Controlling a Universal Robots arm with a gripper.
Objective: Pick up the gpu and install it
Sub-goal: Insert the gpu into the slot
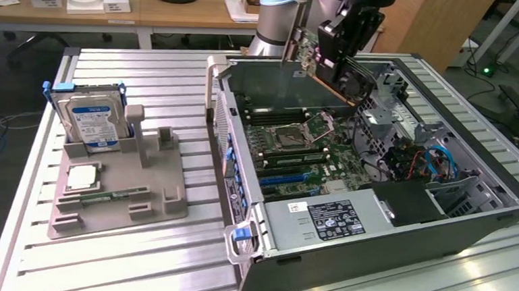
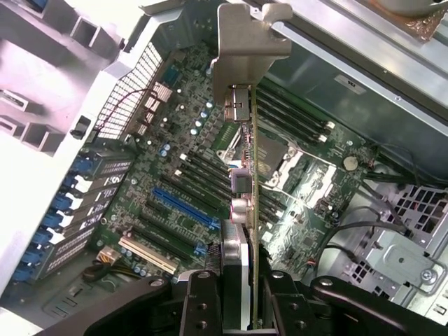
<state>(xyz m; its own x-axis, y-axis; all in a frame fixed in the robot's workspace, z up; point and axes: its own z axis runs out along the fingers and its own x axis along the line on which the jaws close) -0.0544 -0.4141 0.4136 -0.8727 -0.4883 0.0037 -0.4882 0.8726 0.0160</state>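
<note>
We find room over the expansion slots [image 2: 183, 210], save the gpu [image 2: 241, 119] hanging there. The rear panel [image 1: 226, 126] flanks them; cables [image 1: 425, 162] crowd the exterior view's right.

The arm [image 1: 281, 15] comes in from the far side of the exterior view, its wrist turned so the gripper [image 1: 344, 66] points down at a slight tilt. The two black fingers [image 2: 201, 302] stand partly closed, one against each face of the gpu [image 2: 239, 112], pinching its edge. The card juts straight out beyond the fingertips.
</note>
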